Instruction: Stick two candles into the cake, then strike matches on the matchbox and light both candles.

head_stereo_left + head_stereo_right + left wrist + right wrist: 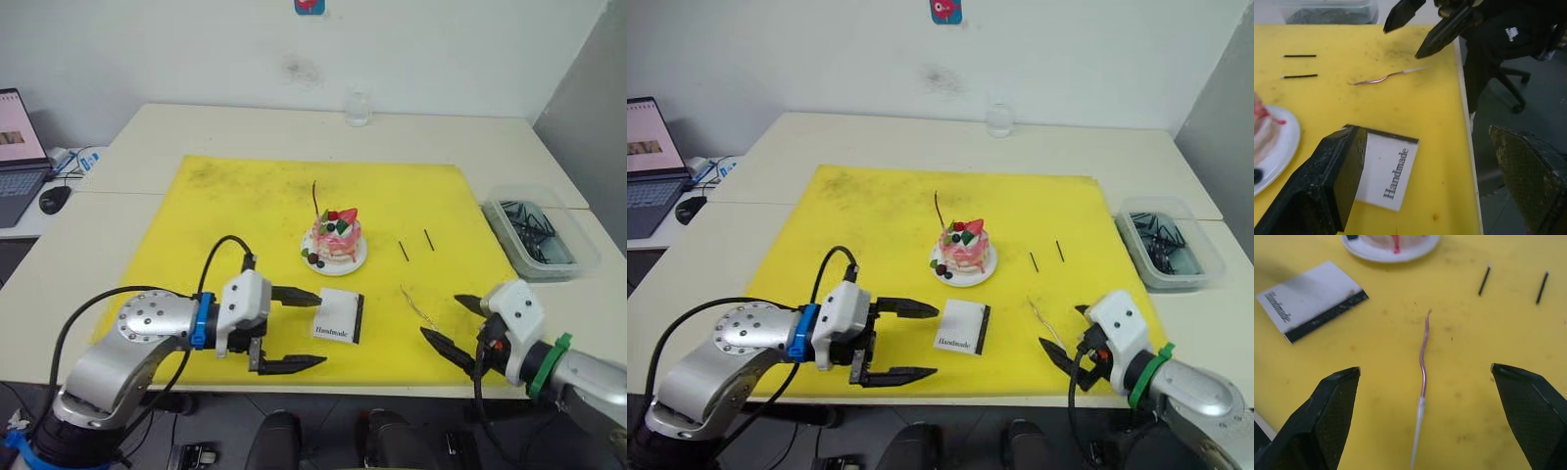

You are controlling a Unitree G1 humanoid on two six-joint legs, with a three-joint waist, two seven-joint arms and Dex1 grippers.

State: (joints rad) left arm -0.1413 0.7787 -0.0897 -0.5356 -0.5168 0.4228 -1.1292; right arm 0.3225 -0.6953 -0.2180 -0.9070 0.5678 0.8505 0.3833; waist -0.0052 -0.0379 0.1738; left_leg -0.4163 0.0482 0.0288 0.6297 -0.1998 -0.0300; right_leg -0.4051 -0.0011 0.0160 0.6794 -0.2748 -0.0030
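Now | left gripper (294,329) spread wide beside matchbox (338,316) | right gripper (1425,396) agape straddling candle (1423,357)

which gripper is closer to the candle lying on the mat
Right. The right gripper is open just short of the loose candle, lined up with it. The left gripper is open beside the matchbox, farther off.

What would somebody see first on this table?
The bright yellow mat, and in its middle a little pink cake topped with a strawberry, one thin candle already standing in it. Nearer, two open black grippers: the left gripper by the matchbox, the right gripper around a bent pink candle.
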